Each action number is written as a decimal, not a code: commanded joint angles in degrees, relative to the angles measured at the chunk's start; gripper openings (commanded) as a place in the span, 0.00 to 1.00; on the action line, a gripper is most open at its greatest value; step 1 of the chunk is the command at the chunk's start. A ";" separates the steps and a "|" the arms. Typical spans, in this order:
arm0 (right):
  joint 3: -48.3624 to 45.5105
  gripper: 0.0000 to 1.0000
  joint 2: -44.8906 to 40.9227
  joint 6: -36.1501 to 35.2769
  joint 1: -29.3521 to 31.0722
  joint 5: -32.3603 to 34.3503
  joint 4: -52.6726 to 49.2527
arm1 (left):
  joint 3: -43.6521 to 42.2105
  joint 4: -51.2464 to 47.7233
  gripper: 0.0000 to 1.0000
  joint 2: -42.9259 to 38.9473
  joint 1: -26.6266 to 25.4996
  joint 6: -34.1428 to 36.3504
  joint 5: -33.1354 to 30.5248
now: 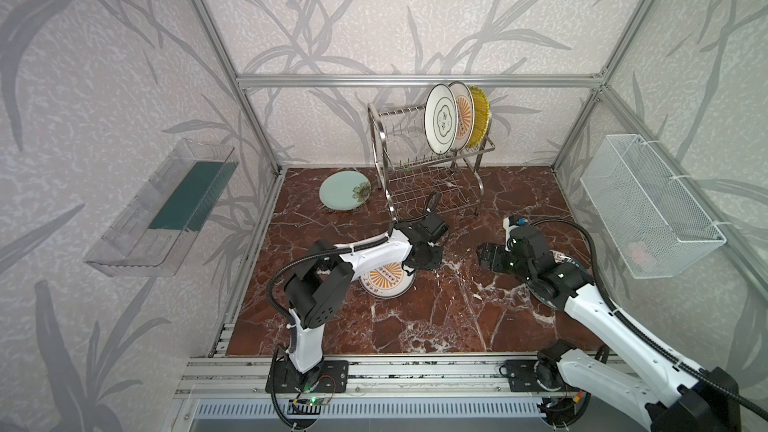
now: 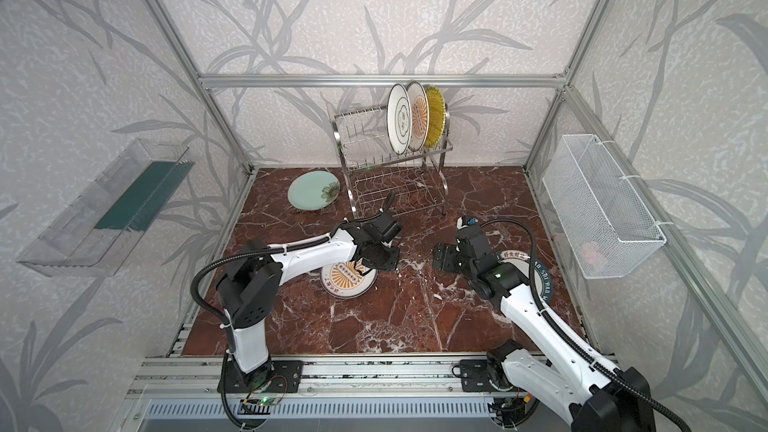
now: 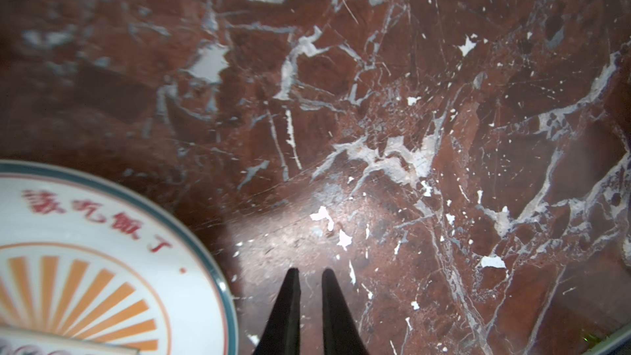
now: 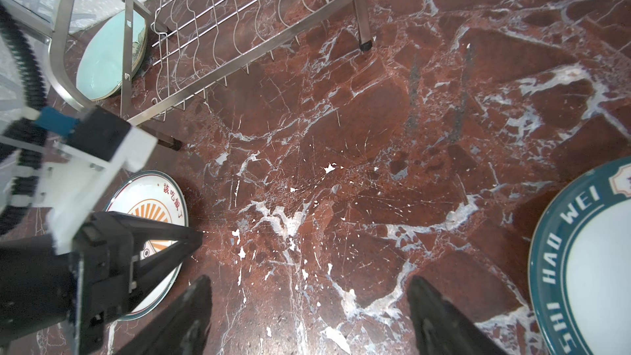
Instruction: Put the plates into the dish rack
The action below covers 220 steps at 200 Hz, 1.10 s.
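Red marble tabletop (image 1: pixel 436 317) beneath me. Dish rack (image 1: pixel 432 164) stands at back. Mint plate (image 1: pixel 344 190) lies just beside it. Sunburst plate (image 1: pixel 388 280) on my left half, teal-rimmed plate (image 4: pixel 580 268) on my right, well apart.

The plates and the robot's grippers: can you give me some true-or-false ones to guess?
1. Three plates stand in the top tier of the dish rack. True.
2. The mint plate is in the rack too. False: it sits on the table beside the rack.
3. The right gripper is open and empty. True.
4. The left gripper holds the sunburst plate on the table. False: it is shut on nothing, next to that plate.
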 commanded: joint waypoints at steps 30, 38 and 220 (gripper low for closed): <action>-1.52 0.88 1.44 0.76 -0.18 -2.49 2.62 | -8.55 -7.55 0.16 -15.97 6.22 1.24 -11.27; -1.77 0.88 1.96 1.24 -0.18 -3.19 3.42 | -10.85 -7.16 0.17 -18.26 8.37 1.15 -10.49; -3.74 0.88 6.35 4.53 0.26 -8.08 9.29 | -38.30 15.37 0.22 -28.02 33.43 -2.33 12.41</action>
